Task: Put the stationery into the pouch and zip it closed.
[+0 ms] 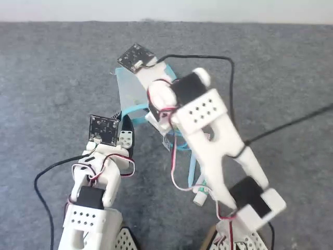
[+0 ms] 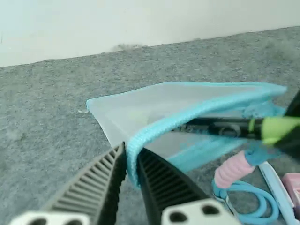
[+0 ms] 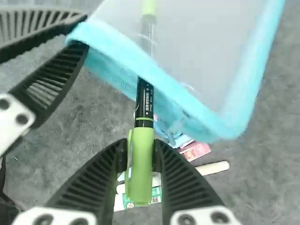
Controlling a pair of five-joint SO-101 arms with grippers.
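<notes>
The right gripper [image 3: 140,143], closed tight on the green-capped pen [image 3: 144,101], points it into the pouch [image 1: 130,91] lying at upper centre of the high view on the grey desk [image 1: 52,67], while the left gripper [image 2: 131,157] pinches the pouch's blue zip edge [image 2: 187,117], apparently to hold the mouth open.

frosted smooth plastic pouch [image 2: 140,105] with woven cloth edging; glossy plastic pen [image 3: 142,140]; rough felt table [image 1: 52,78].
</notes>
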